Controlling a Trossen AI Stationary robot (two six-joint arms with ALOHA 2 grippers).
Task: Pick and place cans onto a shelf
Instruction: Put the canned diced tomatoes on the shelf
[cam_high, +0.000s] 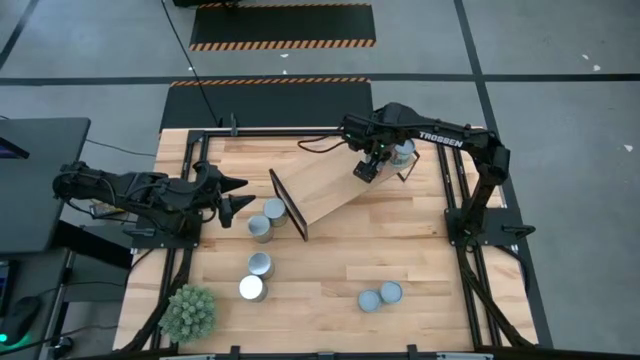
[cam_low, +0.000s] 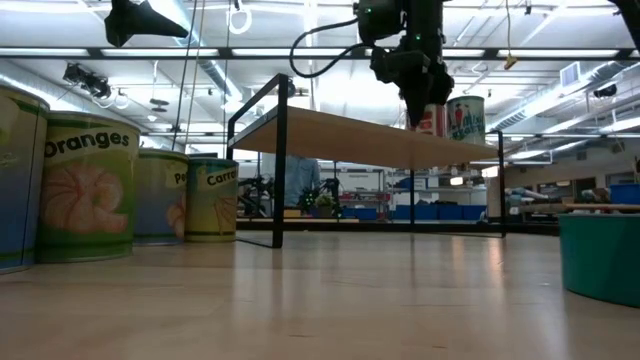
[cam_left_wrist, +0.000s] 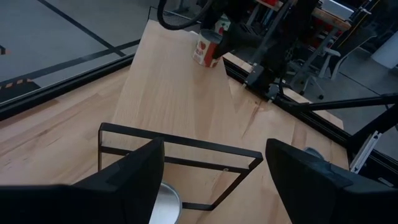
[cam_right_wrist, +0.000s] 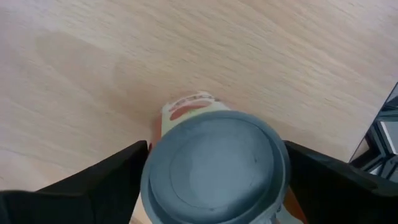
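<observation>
The left end effector (cam_high: 238, 195) hangs with its jaws spread and empty beside the shelf's (cam_high: 325, 195) left end. Four cans (cam_high: 262, 228) wait on the counter (cam_high: 330, 270) near it, with two more near right. At the shelf's far right end, the right end effector (cam_high: 372, 165) is open around a red-labelled can (cam_low: 430, 118) (another stands beside it).

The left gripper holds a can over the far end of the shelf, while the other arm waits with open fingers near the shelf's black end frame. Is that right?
Not quite: the right gripper is open around the can on the shelf, as the high view shows. The left gripper is the one waiting, open, near the black end frame.
</observation>
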